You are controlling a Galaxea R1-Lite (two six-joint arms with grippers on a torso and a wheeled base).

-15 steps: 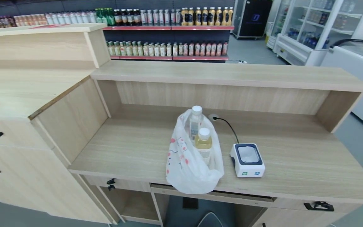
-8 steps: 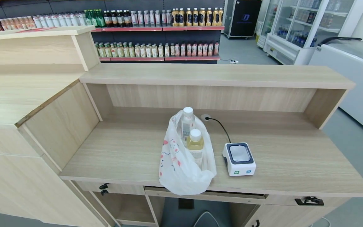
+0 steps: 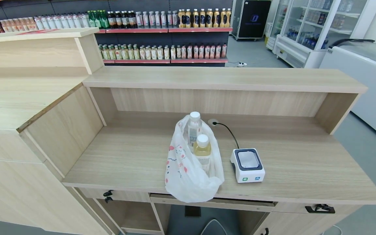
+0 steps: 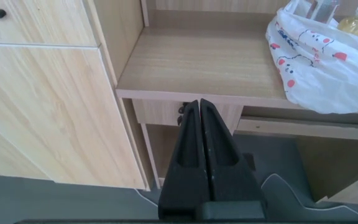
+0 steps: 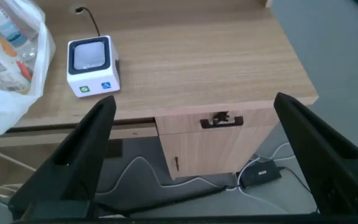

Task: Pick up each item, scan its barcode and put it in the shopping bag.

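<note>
Now the white shopping bag (image 3: 188,178) stands on the tabletop (image 3: 132,153) near its front edge, holding two upright bottles, a clear bottle (image 3: 194,129) behind a yellow drink bottle (image 3: 203,150). Just beside the bag, to the right, sits the white scanner (image 3: 247,164), its black cable (image 3: 228,130) running back to a hole in the tabletop. The left claw (image 4: 199,109) has its fingers pressed together, low before the front edge; the right claw (image 5: 194,102) gapes wide apart, empty.

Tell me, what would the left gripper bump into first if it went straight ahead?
Probably the drawer front under the counter; the shut left gripper points there, though depth is unclear.
</note>
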